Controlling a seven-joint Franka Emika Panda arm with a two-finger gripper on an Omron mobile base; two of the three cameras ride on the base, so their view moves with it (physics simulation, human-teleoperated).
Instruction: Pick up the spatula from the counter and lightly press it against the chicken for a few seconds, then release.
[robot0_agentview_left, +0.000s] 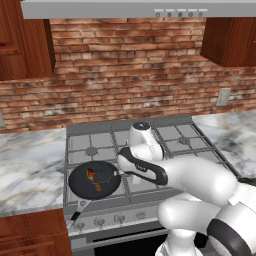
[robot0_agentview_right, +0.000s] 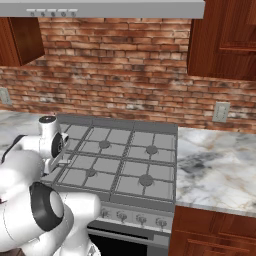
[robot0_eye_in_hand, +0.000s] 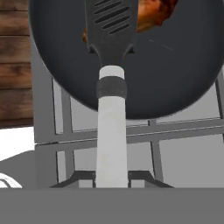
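A black frying pan (robot0_eye_in_hand: 175, 78) sits on the stove's front-left burner, also seen from the left base view as a dark pan (robot0_agentview_left: 82, 187). The browned chicken (robot0_eye_in_hand: 153, 13) lies in it, small and orange in the left base view (robot0_agentview_left: 91, 174). My gripper (robot0_eye_in_hand: 111, 178) is shut on the pale handle of the spatula (robot0_eye_in_hand: 111, 131). The spatula's black slotted head reaches into the pan and overlaps the chicken's middle. Whether it touches the meat I cannot tell. My hand (robot0_agentview_left: 142, 170) hovers just right of the pan.
The grey gas stove (robot0_agentview_right: 115, 160) has six burners and a row of knobs (robot0_agentview_left: 100, 220) along its front. Marble counters flank it at left (robot0_agentview_left: 30, 160) and right (robot0_agentview_right: 220, 165). The pan's handle (robot0_agentview_left: 75, 216) juts toward the front edge. Brick wall and hood stand behind.
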